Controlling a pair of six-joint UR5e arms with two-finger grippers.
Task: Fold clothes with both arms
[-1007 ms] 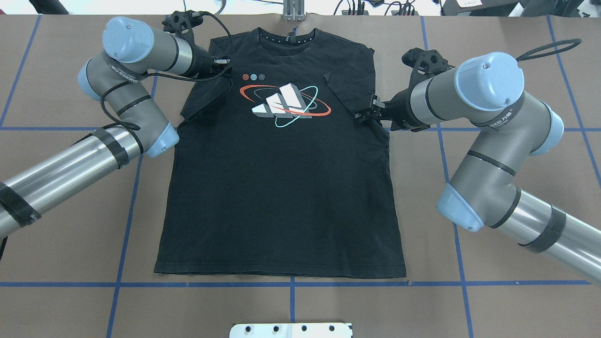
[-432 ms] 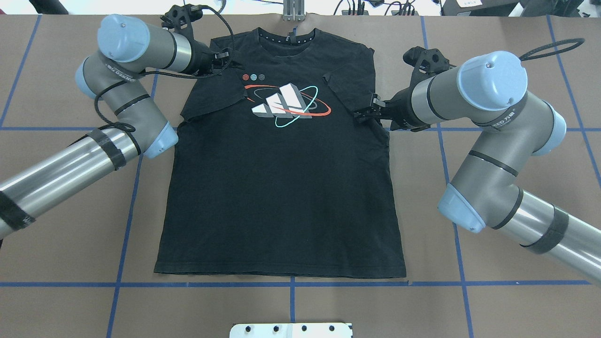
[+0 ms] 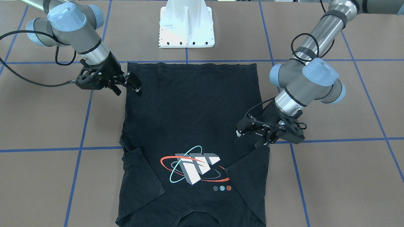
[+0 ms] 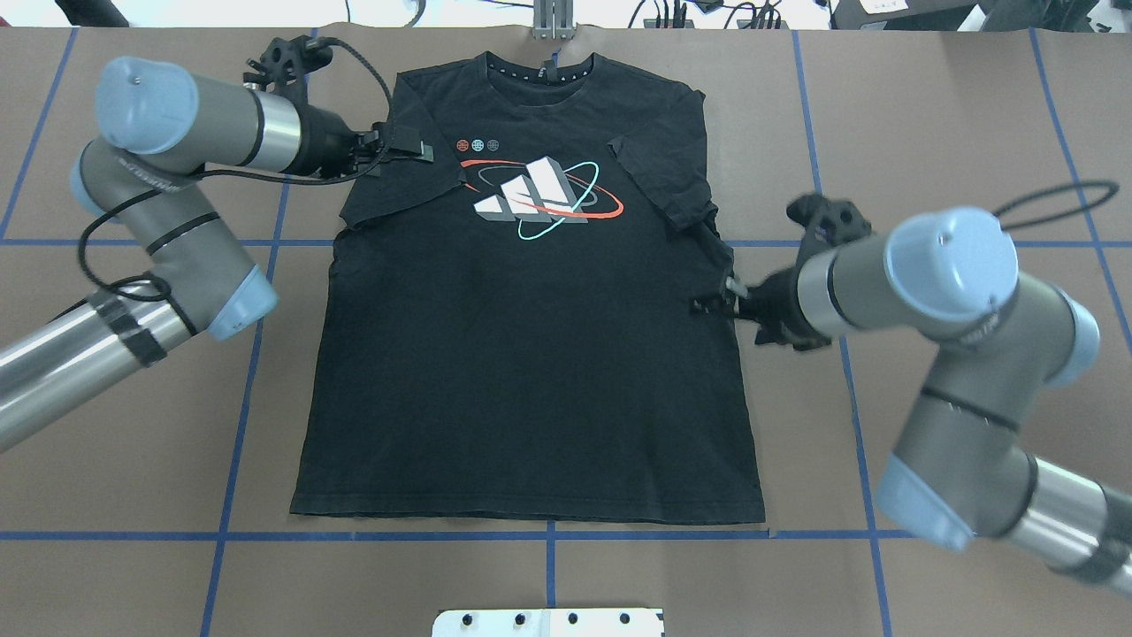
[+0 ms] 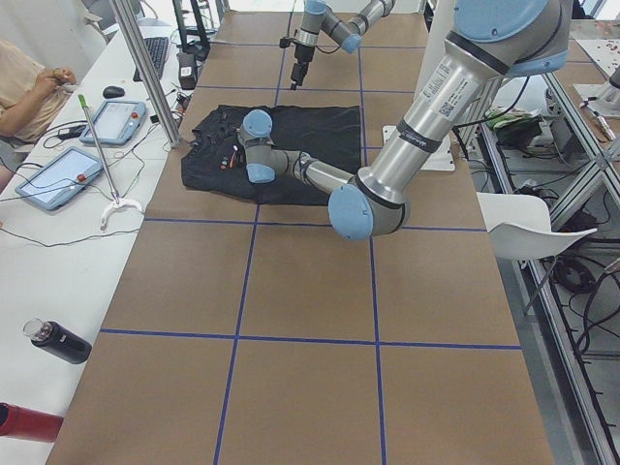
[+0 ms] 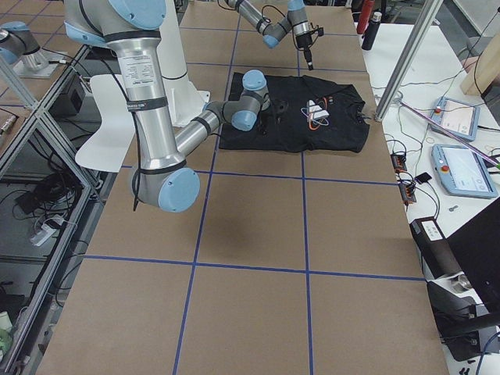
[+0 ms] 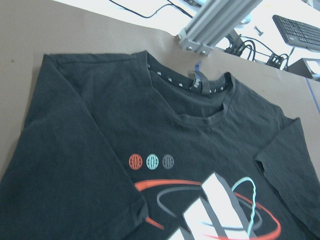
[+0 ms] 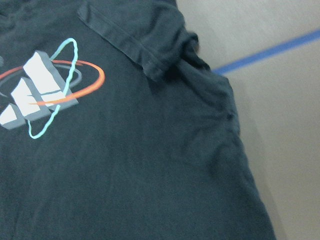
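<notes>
The black T-shirt (image 4: 531,372) lies flat on the brown table, print up, collar at the far edge, both sleeves folded inward onto the chest. It also shows in the front-facing view (image 3: 189,107) and in both wrist views (image 7: 90,150) (image 8: 125,175). My left gripper (image 4: 409,144) is open and empty just above the folded left sleeve; it also shows in the front-facing view (image 3: 247,136). My right gripper (image 4: 712,299) is open and empty at the shirt's right side seam below the folded right sleeve; it also shows in the front-facing view (image 3: 129,90).
The white pedestal base (image 3: 186,28) stands at the near table edge by the shirt's hem. An aluminium post (image 4: 550,19) and cables sit past the collar. Blue tape lines cross the table. Tablets (image 5: 58,174) and a bottle (image 5: 58,341) lie on the side desk.
The left gripper let the left sleeve down onto the chest and drew back to the left. The right gripper moved from the folded right sleeve down along the shirt's right edge toward the hem.
</notes>
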